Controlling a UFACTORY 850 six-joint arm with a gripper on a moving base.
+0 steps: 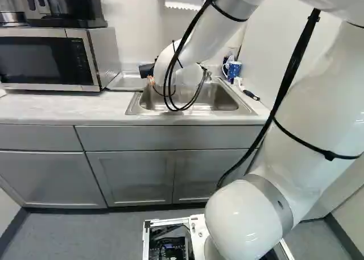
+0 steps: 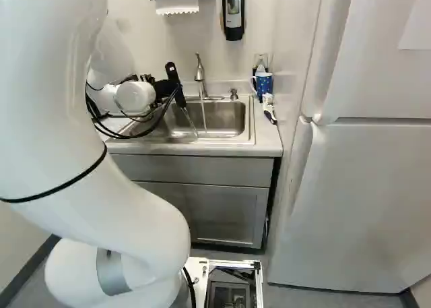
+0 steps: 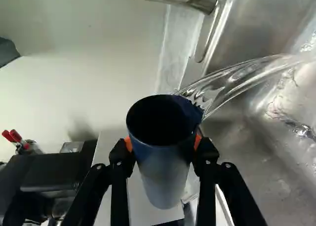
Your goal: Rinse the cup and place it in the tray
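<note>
As seen in the wrist view, one cup (image 3: 163,174), dark at the mouth and paler toward the base, is gripped by the end effector (image 2: 170,89), its orange pads (image 3: 198,141) pressed against opposite sides. A clear sheet of water (image 3: 237,80) is shown only there in detail, spread between the cup's rim and the metal basin alongside. Placement of the cup: over the sink (image 2: 250,125), outside the tray.

Right base view: one faucet (image 2: 200,72), upright, with a thin stream falling from it; a second stream is seen slanting down into the sink from beside the end effector. One soap dispenser (image 2: 233,11) on the wall and one refrigerator (image 2: 357,193) at the right are recorded in this view alone.

Left base view: one metal tray (image 1: 126,81), set on the surface (image 1: 57,107) between sink and microwave (image 1: 48,61); tray and microwave are hidden or out of frame in the right base view. A coffee machine (image 1: 65,7) is carried on the microwave. Most of the end effector is masked by the arm, and the cup cannot be made out

Both base views: one blue patterned mug (image 2: 263,83), stood near the sink's far corner, with a dark-handled brush (image 2: 270,115) lying nearer
</note>
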